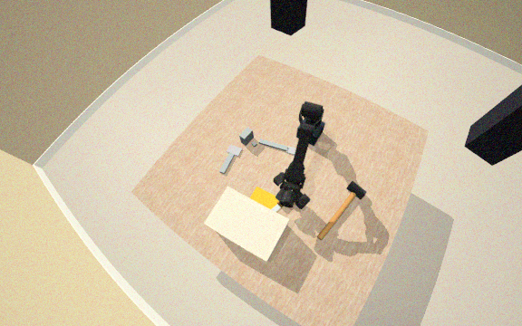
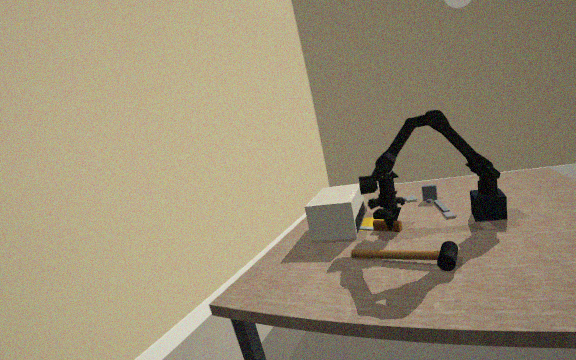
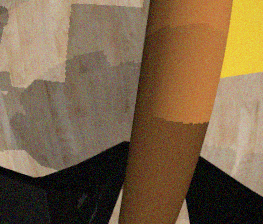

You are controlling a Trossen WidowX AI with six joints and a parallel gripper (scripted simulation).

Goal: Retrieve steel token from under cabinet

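Observation:
The pale cabinet [image 1: 247,224] [image 2: 331,215] stands on the table, with the yellow marked area [image 1: 264,196] [image 2: 368,222] [image 3: 254,37] along its front. My gripper [image 1: 288,202] [image 2: 390,223] [image 3: 158,153] is shut on the brown wooden handle [image 2: 379,225] [image 3: 182,75] of a tool, low over the table beside the marked area. The tool's pale flat blade [image 1: 276,208] [image 2: 366,228] reaches from the handle to the cabinet's front; whether its tip is underneath cannot be told. The blade is out of the wrist view. The token is not visible, and the vent slots cannot be made out.
A mallet [image 1: 338,215] [image 2: 398,255] lies to one side of the arm. On the other side are a grey block [image 1: 246,136] [image 2: 429,193], a long grey bar tool [image 1: 275,145] [image 2: 443,208] and a short grey T-shaped piece [image 1: 228,162] [image 2: 410,199].

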